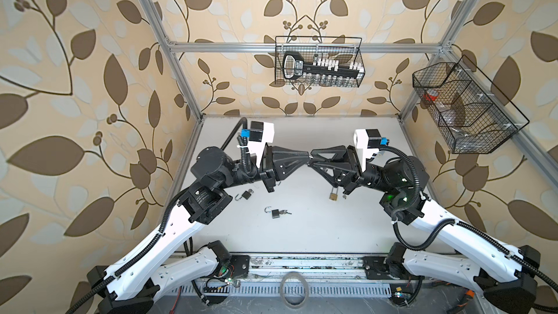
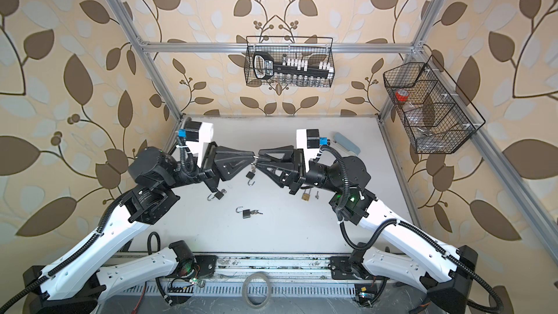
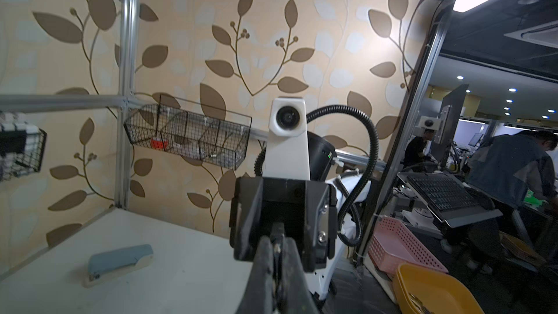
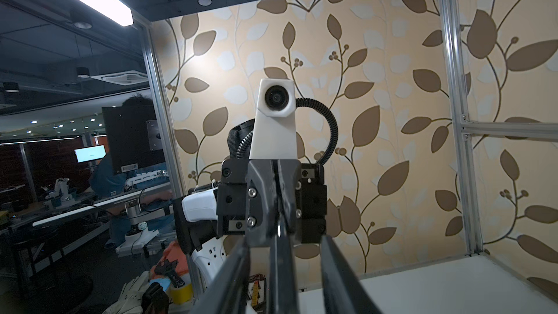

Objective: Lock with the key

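A small black padlock (image 2: 250, 174) lies on the table (image 2: 287, 237), well below a silvery key (image 2: 255, 157) pinched in the closed left tool (image 2: 252, 156). The right tool (image 2: 257, 161) stands open, its tips beside the key and holding nothing. A brass padlock (image 2: 305, 196) lies on the table nearby.

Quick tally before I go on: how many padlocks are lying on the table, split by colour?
Black padlocks: 3
Brass padlock: 1
Total: 4
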`<state>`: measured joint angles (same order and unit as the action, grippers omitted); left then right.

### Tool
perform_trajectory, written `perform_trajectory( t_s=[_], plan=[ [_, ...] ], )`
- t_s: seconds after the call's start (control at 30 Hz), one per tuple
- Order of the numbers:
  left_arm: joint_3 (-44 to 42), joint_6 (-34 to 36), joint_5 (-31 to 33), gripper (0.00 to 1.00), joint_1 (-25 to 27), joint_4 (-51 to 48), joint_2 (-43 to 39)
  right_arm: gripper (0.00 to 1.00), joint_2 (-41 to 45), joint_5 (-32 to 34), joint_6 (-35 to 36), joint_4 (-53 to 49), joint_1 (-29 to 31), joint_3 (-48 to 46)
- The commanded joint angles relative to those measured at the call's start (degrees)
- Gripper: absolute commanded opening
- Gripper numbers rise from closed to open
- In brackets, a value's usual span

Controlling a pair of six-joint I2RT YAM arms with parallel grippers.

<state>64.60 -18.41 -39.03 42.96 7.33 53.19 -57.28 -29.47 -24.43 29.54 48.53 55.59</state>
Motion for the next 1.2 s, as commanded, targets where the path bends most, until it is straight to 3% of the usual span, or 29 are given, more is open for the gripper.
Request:
perform_trajectory(
  t_s=[0.0, 0.1, 0.17, 0.27, 0.43, 0.63, 0.73, 0.87, 1.0, 1.1, 1.17],
  plan=[
    [0.2, 2.7, -1.2, 0.00, 0.1, -7.2, 0.4, 0.85, 3.3, 1.8, 5.4, -5.5, 0.3, -2.5],
    [0.6, 3.8, -0.2, 0.00, 0.0, -8.3, -0.2, 0.85, 8.3, 9.0, 7.7, -7.7, -0.1, -6.8],
    [0.7, 4.2, 0.3, 0.00, -0.2, -8.8, -0.5, 0.75, 11.4, 11.3, 7.1, -7.8, -2.1, -9.7],
    [1.0, 4.5, 1.1, 0.00, -0.5, -9.3, -0.9, 0.64, 14.1, 8.7, 4.9, -8.5, -5.6, -12.1],
    [1.7, 5.3, 2.4, 0.00, -0.8, -9.5, -2.1, 0.51, 14.7, 5.1, 2.7, -10.2, -6.0, -13.7],
    [1.7, 5.4, 2.0, 0.00, -0.8, -9.2, -2.4, 0.49, 13.3, -4.1, -2.1, -1.6, -6.0, -14.1],
    [1.3, 5.3, 1.5, 0.00, -0.8, -8.6, -2.4, 0.46, 12.5, -3.8, -2.9, -1.0, -5.9, -14.1],
    [0.5, 5.1, 1.0, 0.00, -0.8, -7.6, -2.7, 0.35, 11.9, 0.2, -3.2, -1.8, -6.0, -14.5],
    [0.2, 5.2, 0.9, 0.00, -0.8, -7.4, -3.2, 0.36, 11.8, 1.9, -3.7, -2.2, -6.0, -15.2],
    [0.2, 5.6, 0.9, 0.00, -0.8, -7.7, -3.4, 0.46, 11.6, 1.2, -3.8, -2.1, -6.0, -15.1],
    [0.2, 5.7, 0.8, 0.00, -0.8, -7.6, -3.4, 0.47, 11.0, 0.2, -4.0, -2.2, -6.0, -14.7]
  ],
)
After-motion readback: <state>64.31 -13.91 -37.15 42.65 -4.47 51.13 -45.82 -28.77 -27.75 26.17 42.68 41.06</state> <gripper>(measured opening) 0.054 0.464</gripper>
